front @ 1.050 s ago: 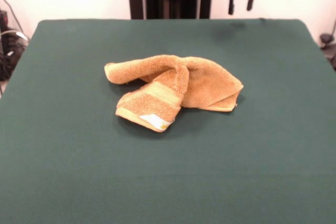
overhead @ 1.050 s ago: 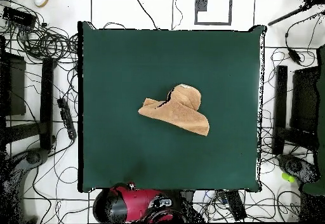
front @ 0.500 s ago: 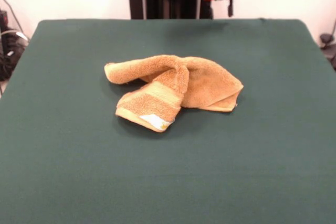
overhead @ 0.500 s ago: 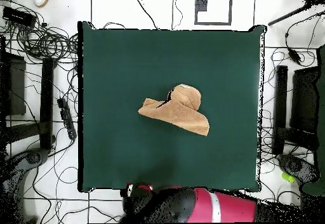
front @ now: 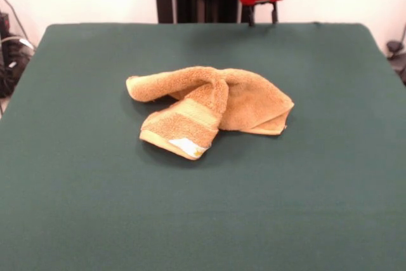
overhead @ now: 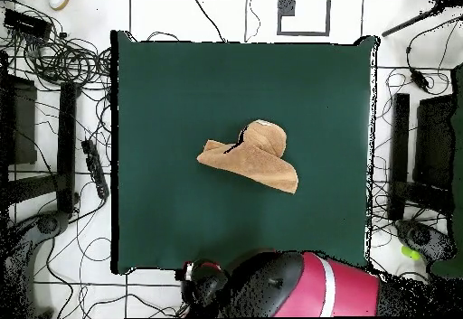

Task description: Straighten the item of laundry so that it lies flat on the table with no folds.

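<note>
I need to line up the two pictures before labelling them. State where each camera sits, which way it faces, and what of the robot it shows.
Front view: across the table, facing the robot; the crumpled towel lies mid-table, the gripper hangs at the top edge.
Overhead view: above, looking straight down; the towel lies near the centre, the red arm at the bottom edge.
Both show the towel on the green table, untouched.

You have the orange-tan terry towel [front: 212,103] lying crumpled near the middle of the dark green table [front: 203,220], well clear of every edge. In the front view it is folded over itself: one arm of cloth runs out to the left, a fold drapes down the front showing the paler stripe [front: 193,113] and hem with the small white tag [front: 189,146] at its lowest corner, and a broader flap spreads right. From overhead it reads as a rough wedge [overhead: 251,155].
</note>
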